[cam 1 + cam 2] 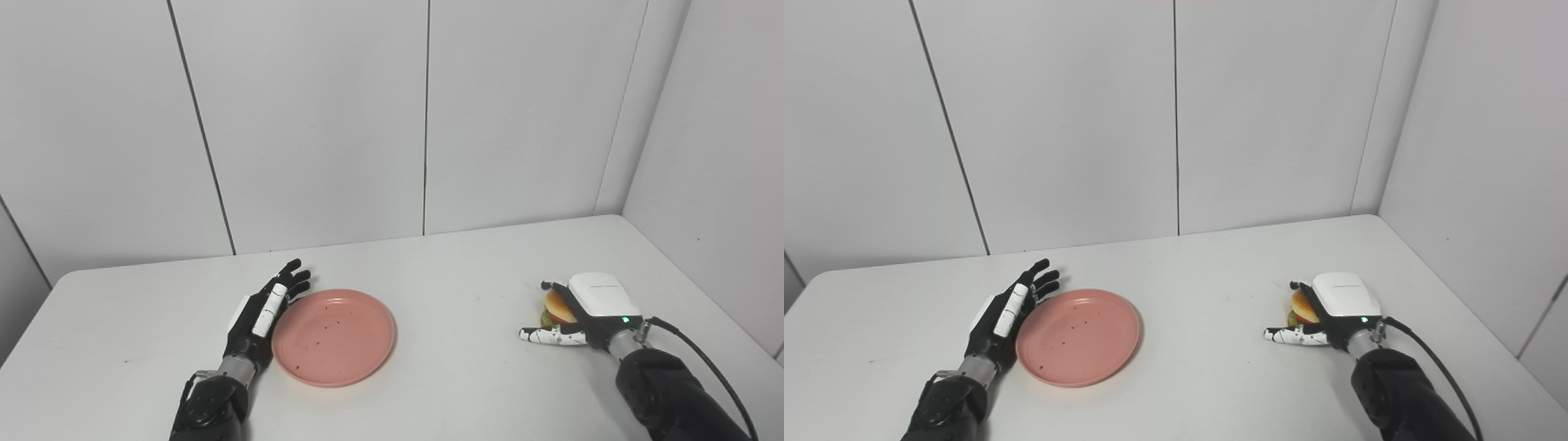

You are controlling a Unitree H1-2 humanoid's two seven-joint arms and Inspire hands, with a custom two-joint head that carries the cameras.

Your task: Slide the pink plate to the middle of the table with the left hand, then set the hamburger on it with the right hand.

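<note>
On the white table (pixel 441 392), the black left hand (pixel 264 312) is held on its side with its fingers stretched out and apart, holding nothing, its inner edge touching the left rim of the round, shallow pink plate (pixel 334 337), which sits left of the table's middle and bears a few dark specks. Well apart on the right, the right hand (pixel 585 312), white-backed with a black cable at its wrist, is cupped around the small layered hamburger (pixel 557 308), thumb out along the tabletop; whether it truly grips it cannot be told.
</note>
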